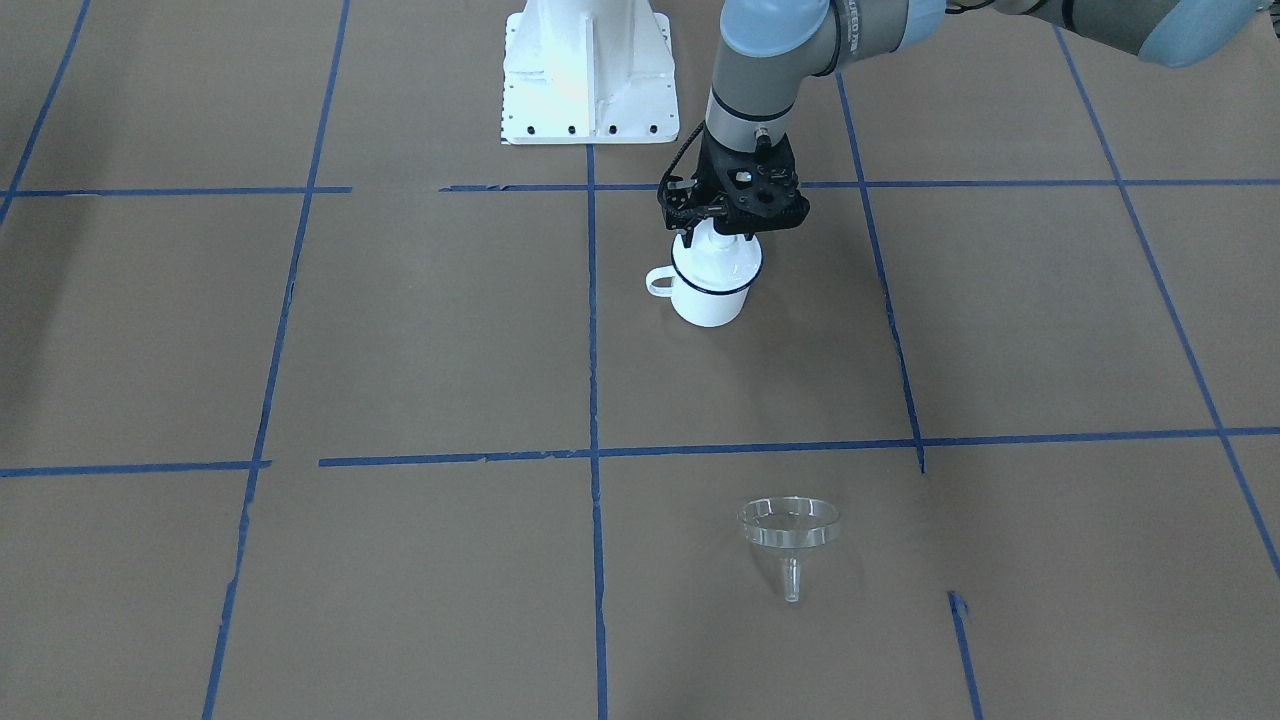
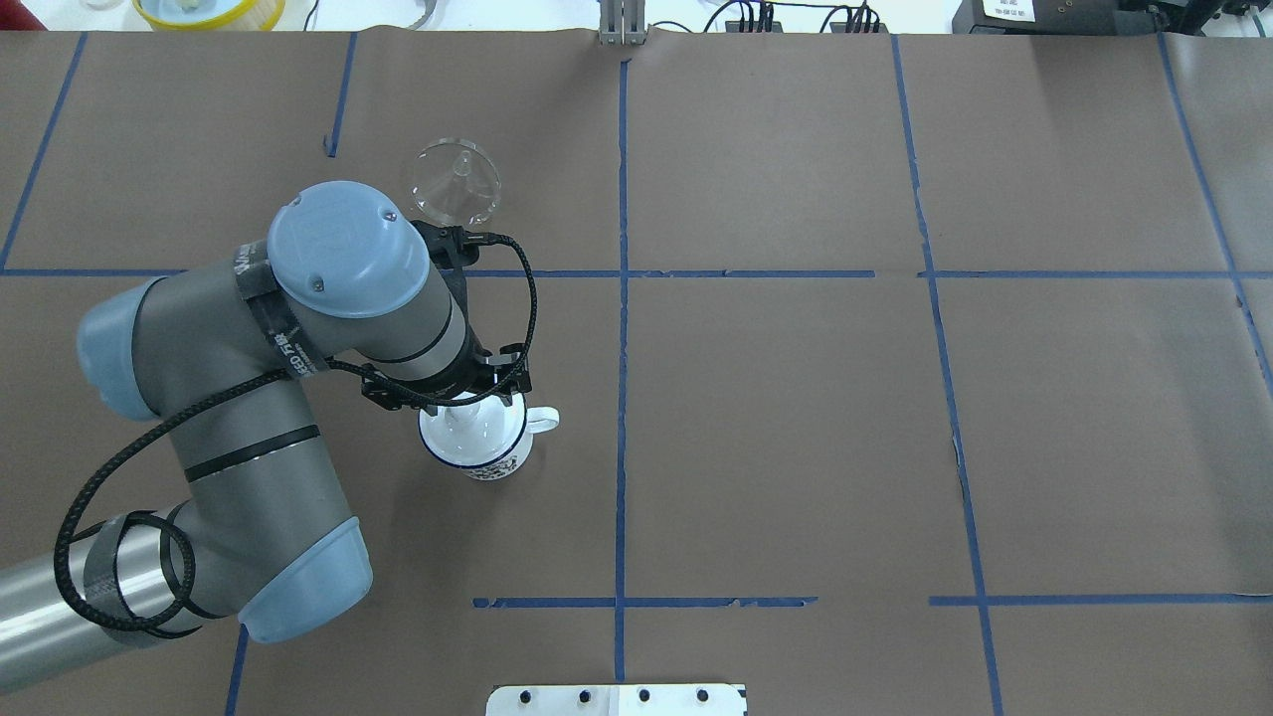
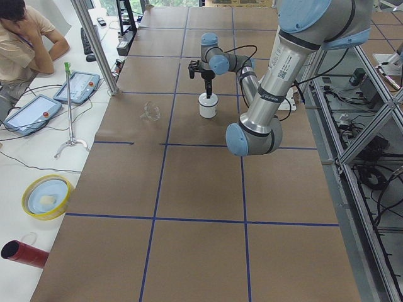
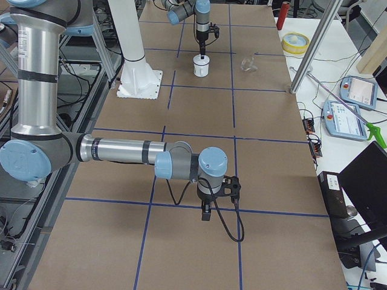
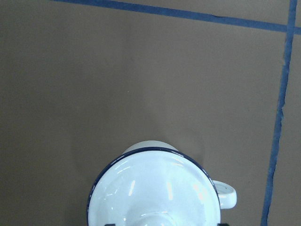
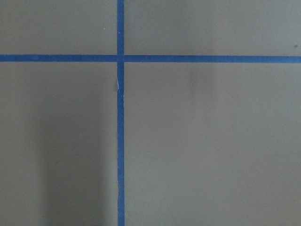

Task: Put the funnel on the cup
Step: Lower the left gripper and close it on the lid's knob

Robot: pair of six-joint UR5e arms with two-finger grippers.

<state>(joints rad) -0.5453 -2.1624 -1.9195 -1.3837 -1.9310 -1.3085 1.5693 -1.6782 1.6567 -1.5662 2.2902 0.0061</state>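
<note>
- Two hazards, I judge. My left gripper [image 1: 718, 235] hangs right over the cup [image 1: 710, 300], at what looks like a white lid [image 5: 155, 188]. Its fingers are apart.
- With the lid left on, the funnel [image 1: 788, 525], well apart on the table [image 1: 400, 350], cannot seat.
- An off-centre lift could tip the cup.
- My right gripper [image 4: 207, 211] is open too.

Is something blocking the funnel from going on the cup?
Yes. A white lid with a knob sits on the cup, covering its mouth. The funnel lies apart on the table. The left gripper hangs at the lid's knob.
</note>
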